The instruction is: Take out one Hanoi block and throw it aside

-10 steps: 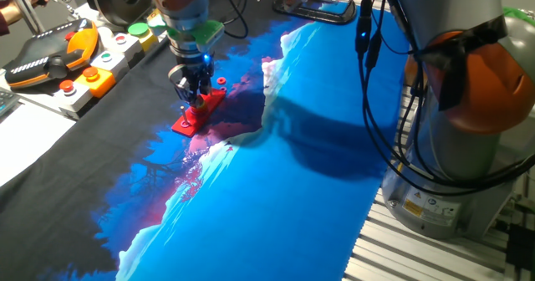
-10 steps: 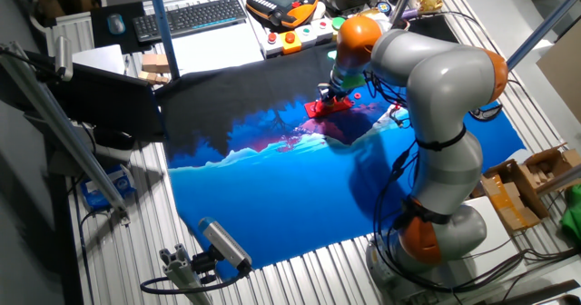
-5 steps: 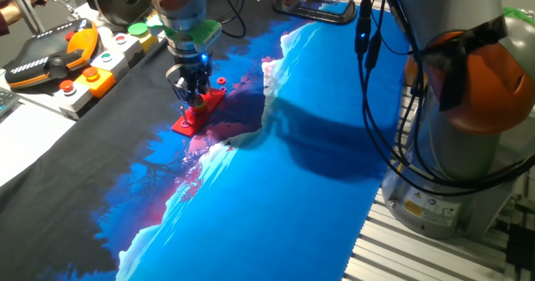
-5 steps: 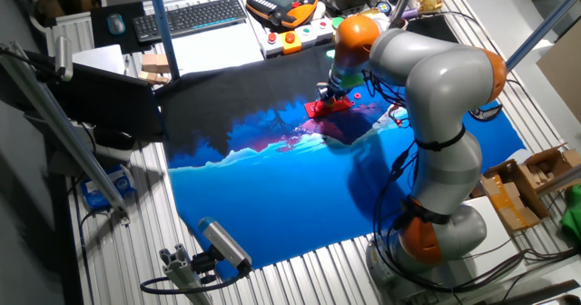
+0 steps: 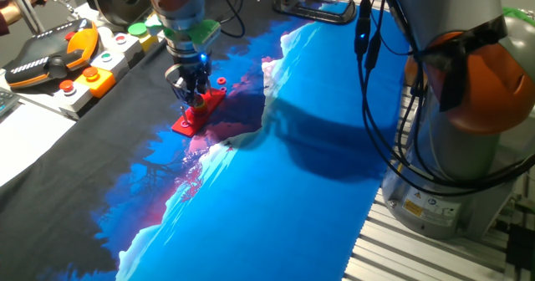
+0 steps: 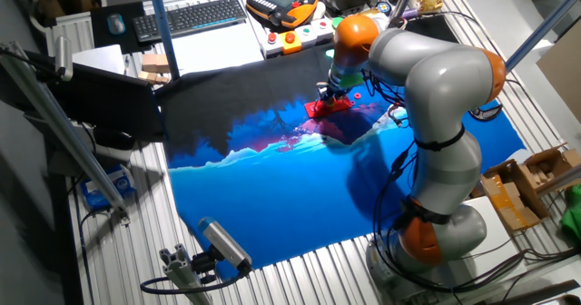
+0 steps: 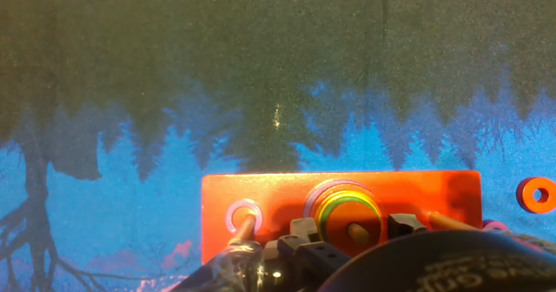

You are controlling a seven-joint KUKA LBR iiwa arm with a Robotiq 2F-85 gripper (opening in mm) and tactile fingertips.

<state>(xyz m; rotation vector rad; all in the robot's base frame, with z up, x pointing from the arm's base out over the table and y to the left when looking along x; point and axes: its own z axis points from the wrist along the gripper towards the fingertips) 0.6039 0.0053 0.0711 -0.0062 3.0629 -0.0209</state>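
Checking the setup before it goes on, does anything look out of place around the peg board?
One small red-orange ring lies loose on the blue cloth right of the red peg board, off any peg. The stacked rings sit neatly on the middle peg.

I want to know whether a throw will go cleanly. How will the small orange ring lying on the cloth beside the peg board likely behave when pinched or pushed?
The Hanoi block looks rigid, thin and probably very light. Lying flat on the cloth, it offers little edge, so it may slide when nudged. Tossed, it could roll on its rim.
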